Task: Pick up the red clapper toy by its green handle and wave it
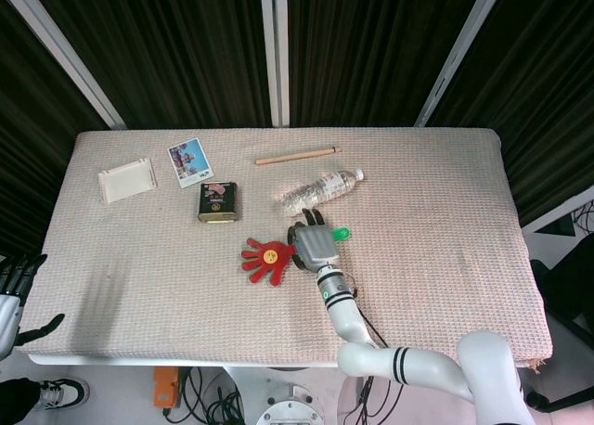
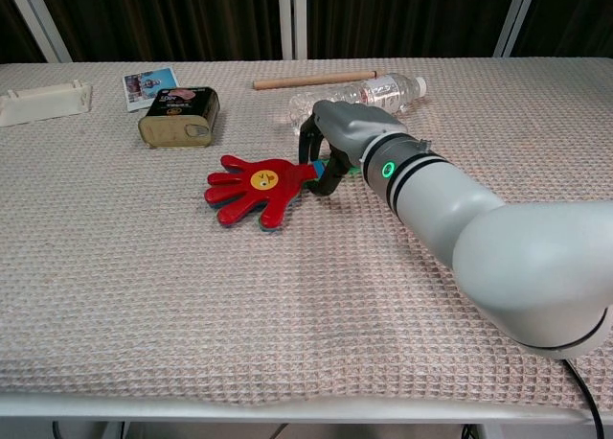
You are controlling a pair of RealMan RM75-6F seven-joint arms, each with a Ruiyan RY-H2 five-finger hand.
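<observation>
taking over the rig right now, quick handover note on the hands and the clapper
Right hand: fingers curled around the green handle of the red clapper toy, gripping it near mid-table, just in front of the plastic bottle.
Left hand: off the table's left front corner, fingers apart, holding nothing.
Done: the handle is grasped.
Unclear: whether the clapper's red palm is clear of the cloth; it looks low or just tipping up.
Left: lift it clear and wave it, keeping away from the bottle and the tin.
</observation>
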